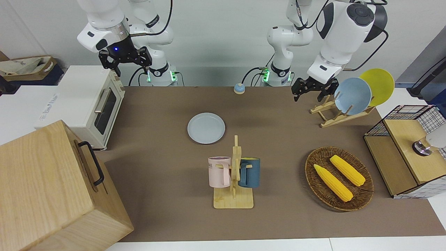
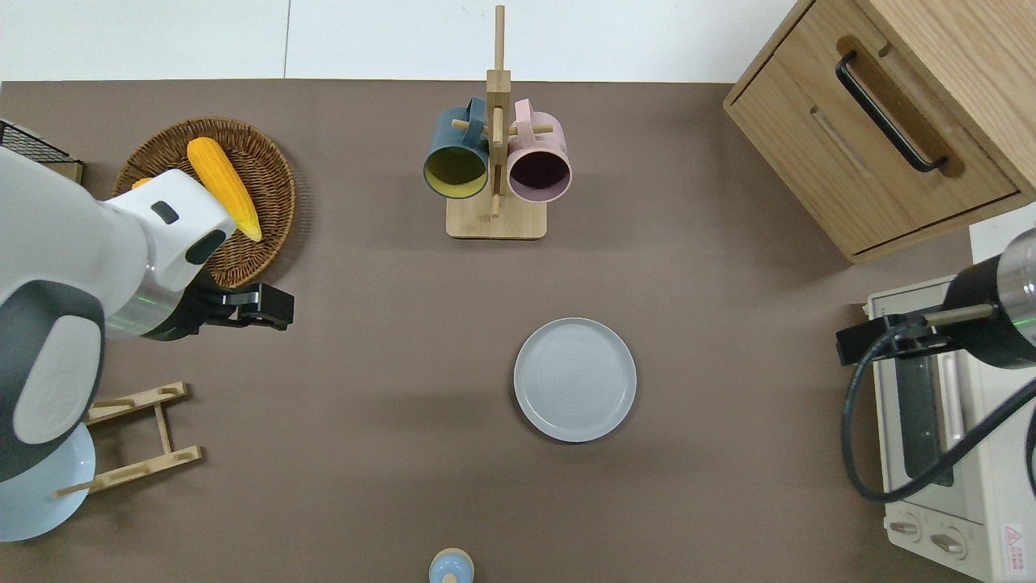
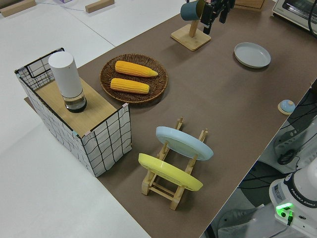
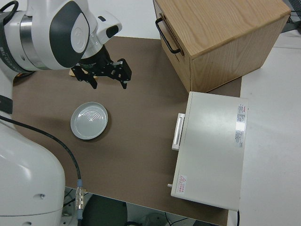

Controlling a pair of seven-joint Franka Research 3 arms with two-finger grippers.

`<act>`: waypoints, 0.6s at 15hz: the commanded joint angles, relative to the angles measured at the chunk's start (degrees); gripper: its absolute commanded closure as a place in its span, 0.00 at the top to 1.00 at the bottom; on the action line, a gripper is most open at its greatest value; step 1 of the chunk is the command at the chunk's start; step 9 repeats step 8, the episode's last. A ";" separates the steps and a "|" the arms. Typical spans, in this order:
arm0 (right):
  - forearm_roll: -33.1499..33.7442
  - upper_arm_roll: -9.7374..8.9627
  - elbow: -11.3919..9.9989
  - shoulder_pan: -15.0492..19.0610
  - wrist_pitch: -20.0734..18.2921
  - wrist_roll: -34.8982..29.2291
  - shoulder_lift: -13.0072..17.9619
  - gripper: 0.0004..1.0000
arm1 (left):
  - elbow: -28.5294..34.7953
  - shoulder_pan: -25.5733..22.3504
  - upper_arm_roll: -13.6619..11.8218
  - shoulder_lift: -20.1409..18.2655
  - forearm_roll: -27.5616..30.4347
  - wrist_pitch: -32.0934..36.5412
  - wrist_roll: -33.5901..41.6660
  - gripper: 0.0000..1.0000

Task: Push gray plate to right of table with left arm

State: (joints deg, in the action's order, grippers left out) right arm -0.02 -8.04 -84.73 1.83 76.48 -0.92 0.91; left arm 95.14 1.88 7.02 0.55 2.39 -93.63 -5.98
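Note:
The gray plate lies flat on the brown table, near its middle and nearer to the robots than the mug stand; it also shows in the overhead view, the left side view and the right side view. My left gripper is open and empty, up in the air. In the overhead view my left gripper is over bare table between the wicker basket and the plate rack, well apart from the plate. My right gripper is open and parked.
A mug stand holds a pink and a blue mug. A wicker basket holds two corn cobs. A plate rack holds a sky-blue and a yellow plate. There are also a toaster oven, a wooden cabinet, a wire shelf box and a small bell.

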 commanded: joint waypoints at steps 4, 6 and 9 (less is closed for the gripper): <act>-0.25 -0.93 0.53 1.07 -0.89 -0.66 0.14 0.98 | -3.74 -0.04 -0.78 0.33 -0.89 1.61 1.06 0.99; -0.25 -0.93 0.53 1.07 -0.89 -0.66 0.14 0.98 | -3.74 -0.04 -0.78 0.33 -0.89 1.61 1.06 0.99; -0.25 -0.93 0.53 1.07 -0.89 -0.66 0.14 0.98 | -3.74 -0.04 -0.86 0.33 -0.89 1.61 0.97 0.99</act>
